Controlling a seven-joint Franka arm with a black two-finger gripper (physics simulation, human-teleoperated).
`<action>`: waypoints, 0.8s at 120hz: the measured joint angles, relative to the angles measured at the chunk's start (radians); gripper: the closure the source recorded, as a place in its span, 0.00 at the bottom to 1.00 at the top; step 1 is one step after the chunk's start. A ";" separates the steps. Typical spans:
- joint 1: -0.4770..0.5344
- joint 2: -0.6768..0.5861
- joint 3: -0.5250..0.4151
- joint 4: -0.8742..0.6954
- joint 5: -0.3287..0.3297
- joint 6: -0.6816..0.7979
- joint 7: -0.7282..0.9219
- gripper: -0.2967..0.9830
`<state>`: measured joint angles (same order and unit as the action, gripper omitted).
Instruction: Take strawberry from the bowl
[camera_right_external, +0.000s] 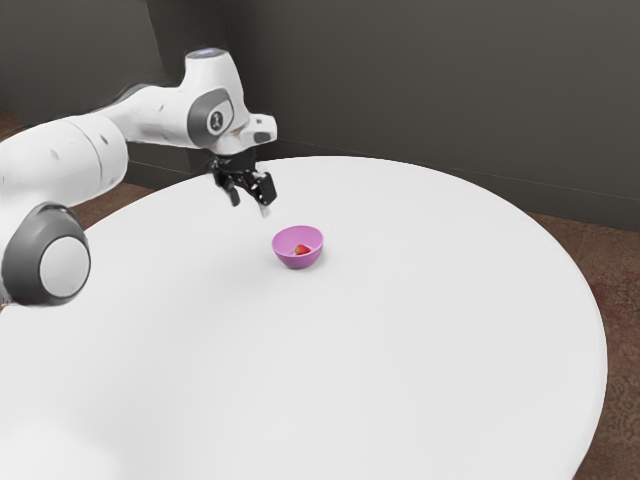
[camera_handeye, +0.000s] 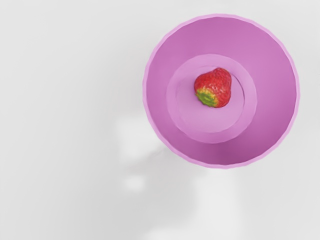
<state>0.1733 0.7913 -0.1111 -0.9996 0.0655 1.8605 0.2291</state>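
Observation:
Above the white table, my black gripper (camera_right_external: 250, 199) hangs with its two fingers apart and nothing between them. The pink-purple bowl (camera_right_external: 298, 259) stands upright on the table, lower than the gripper and a little toward the exterior view's right. Inside it lies a small red strawberry (camera_right_external: 302, 250). In the wrist view the bowl (camera_handeye: 265, 90) is seen from above, and the strawberry (camera_handeye: 215, 87) rests on its flat bottom, away from the walls, its green-yellow end showing.
The round white table (camera_right_external: 400, 360) spreads around the bowl, its curved edge toward the exterior view's right. A dark wall (camera_right_external: 430, 90) stands behind it, and brown carpet (camera_right_external: 615, 290) lies beyond the edge.

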 joint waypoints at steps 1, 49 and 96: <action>0.006 0.014 -0.011 0.010 0.001 0.005 0.002 0.28; 0.047 0.253 -0.192 0.187 0.121 0.151 0.135 0.40; 0.028 0.288 -0.194 0.185 0.136 0.219 0.238 0.51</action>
<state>0.2012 1.0788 -0.3055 -0.8149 0.2017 2.0799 0.4670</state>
